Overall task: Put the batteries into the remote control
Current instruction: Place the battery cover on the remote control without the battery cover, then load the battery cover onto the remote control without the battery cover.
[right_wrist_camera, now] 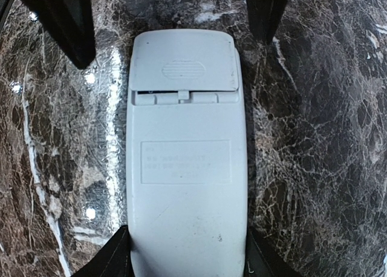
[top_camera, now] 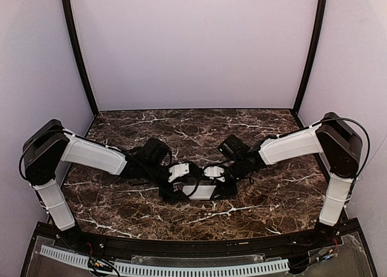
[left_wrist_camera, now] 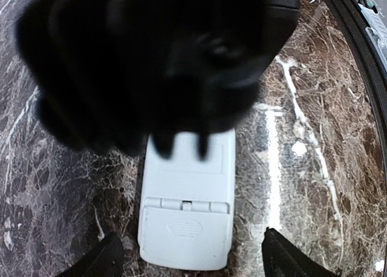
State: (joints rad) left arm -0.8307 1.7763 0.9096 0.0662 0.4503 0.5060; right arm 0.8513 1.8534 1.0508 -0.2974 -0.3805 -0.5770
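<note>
There was one remote control (right_wrist_camera: 187, 168) to count. It lay flat with its plain white back up on the dark marble table (top_camera: 272, 192), about the middle of it, and the two arms (top_camera: 91, 153) met over it from either side. On this back there was one battery cover (right_wrist_camera: 184, 62), slid partly open and with a small ribbed patch. It took up one end of the remote control, and one faint rectangular label (right_wrist_camera: 186, 162) sat towards the middle of the remote control. There were two grippers. The right gripper (right_wrist_camera: 187, 250) was at the end of the remote control away from the cover. Its two fingers (right_wrist_camera: 115, 253) lay against the two long sides, so it looked to be pinching the remote control between them. The left gripper (left_wrist_camera: 190, 253) was at the cover end with its fingers (left_wrist_camera: 103, 259) spread wide, one on each side of the remote control and both apart from it. In the left wrist view the blurred black body of the right gripper hid the far half of the remote control. In the top view the black wrists and cables (top_camera: 193, 180) covered most of the remote control, and only a small white part could be seen. Pale lilac walls (top_camera: 193, 47) stood around the table behind the remote control and at both sides.
</note>
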